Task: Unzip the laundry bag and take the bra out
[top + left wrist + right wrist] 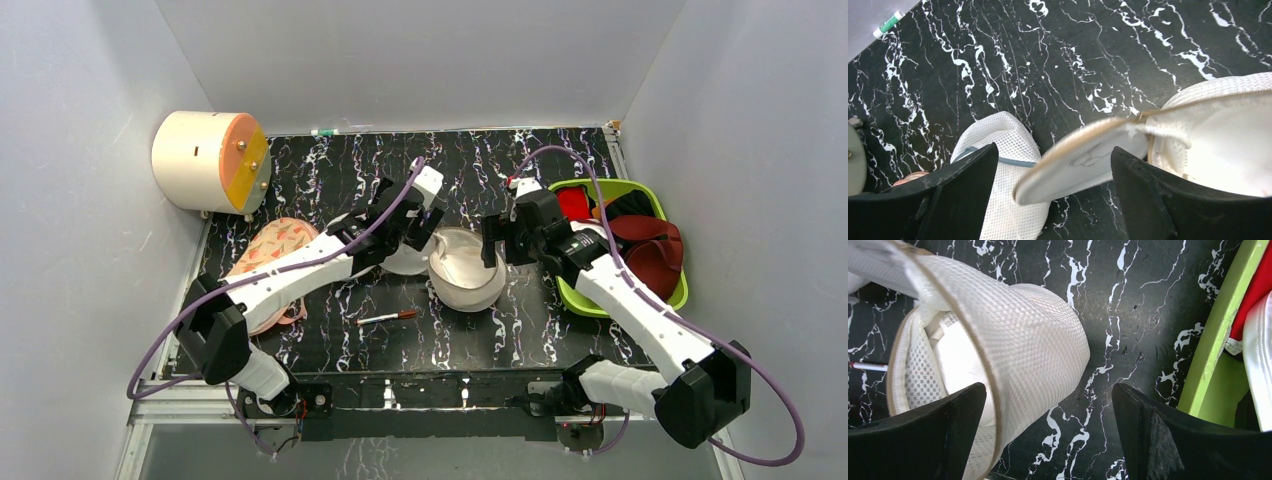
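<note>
Table (330,350): a black slab with white veining is carrying everything listed below.
Pen (387,318): it is lying flat on the near middle of the table, apart from the laundry bag and to its front left.
Laundry bag (470,292): the cream mesh dome is sitting at the table's centre between the two end effectors. Its zip is standing open, and its round flap (1078,162) is reaching out leftward.
Bra (958,360): a smooth white padded surface is showing through the opening, inside the laundry bag. Its straps cannot be made out.
Left end effector (422,238): it is hovering over the bag's left rim with its fingers (963,195) spread wide. The flap is passing between them with a gap on each side, so nothing is being gripped.
Right end effector (490,250): it is hovering at the bag's right rim with its fingers (1158,435) spread wide. The mesh dome is lying below them, unpinched.
Grey-white mesh pouch (403,262): it is lying under the left end effector, just beside the bag's left side.
Peach-pink bra (268,262): it is lying near the table's left edge, partly under the left arm.
Green bin (612,185): it is sitting at the right edge, holding red and dark garments (650,245).
Cream drum (205,160): it is lying on its side at the far left corner, its orange face turning rightward.
Green-capped marker (325,132): it is lying along the far edge.
</note>
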`<state>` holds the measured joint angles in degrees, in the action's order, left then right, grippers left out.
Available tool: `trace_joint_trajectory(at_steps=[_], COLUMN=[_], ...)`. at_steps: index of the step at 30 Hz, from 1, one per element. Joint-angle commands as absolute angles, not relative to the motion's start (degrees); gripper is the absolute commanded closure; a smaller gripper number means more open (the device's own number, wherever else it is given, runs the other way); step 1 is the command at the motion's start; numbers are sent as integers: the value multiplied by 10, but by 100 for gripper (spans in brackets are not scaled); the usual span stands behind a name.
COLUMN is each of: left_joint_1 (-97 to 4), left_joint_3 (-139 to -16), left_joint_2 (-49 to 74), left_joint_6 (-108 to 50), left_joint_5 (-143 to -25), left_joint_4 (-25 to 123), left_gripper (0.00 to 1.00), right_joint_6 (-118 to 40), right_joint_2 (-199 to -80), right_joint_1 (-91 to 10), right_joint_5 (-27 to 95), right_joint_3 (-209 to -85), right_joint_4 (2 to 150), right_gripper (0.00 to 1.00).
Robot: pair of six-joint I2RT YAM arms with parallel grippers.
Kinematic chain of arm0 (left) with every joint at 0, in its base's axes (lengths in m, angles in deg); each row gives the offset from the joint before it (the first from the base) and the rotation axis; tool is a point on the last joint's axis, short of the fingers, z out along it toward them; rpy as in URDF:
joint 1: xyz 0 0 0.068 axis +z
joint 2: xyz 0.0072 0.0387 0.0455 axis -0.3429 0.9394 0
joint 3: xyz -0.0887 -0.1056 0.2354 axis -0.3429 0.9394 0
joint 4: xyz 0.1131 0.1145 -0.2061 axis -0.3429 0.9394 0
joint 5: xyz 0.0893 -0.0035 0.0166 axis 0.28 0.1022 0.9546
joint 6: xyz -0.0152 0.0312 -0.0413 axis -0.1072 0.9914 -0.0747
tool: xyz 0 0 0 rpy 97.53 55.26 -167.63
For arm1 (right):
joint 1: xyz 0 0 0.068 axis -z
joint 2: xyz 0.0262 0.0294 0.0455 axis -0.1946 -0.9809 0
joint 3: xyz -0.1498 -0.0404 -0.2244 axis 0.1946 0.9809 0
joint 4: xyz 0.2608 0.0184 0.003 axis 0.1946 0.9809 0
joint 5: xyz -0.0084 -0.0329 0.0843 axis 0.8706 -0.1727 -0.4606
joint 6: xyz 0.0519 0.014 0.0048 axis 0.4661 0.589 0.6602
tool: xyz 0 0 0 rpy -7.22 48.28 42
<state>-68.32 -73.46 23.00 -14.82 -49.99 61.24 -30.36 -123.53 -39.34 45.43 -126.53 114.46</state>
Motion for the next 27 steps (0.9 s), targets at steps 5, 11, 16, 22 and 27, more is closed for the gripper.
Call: trace_joint_trajectory(at_steps=[5, 11, 16, 22, 27], left_joint_1=[-680, -680, -680, -679, -680], left_joint_3=[-725, -726, -761, -767, -751], left_joint_2=[195, 201, 247, 249, 229], left_joint_6=[-153, -187, -207, -206, -203], left_joint_5=[-542, -646, -709, -700, -715], left_joint_4=[590, 587, 627, 638, 620], left_gripper=[16, 9, 2, 2, 2], right_joint_6=[-311, -308, -294, -228, -156], right_joint_2=[-1224, -1223, -1231, -1238, -1174], right_joint_1=[-422, -439, -441, -440, -440], right_joint_5=[429, 420, 476, 588, 580], right_joint_3=[-1336, -1334, -1322, -1300, -1193], right_joint_4=[1100, 1082, 1092, 1141, 1064], right_gripper=[14, 20, 19, 16, 18])
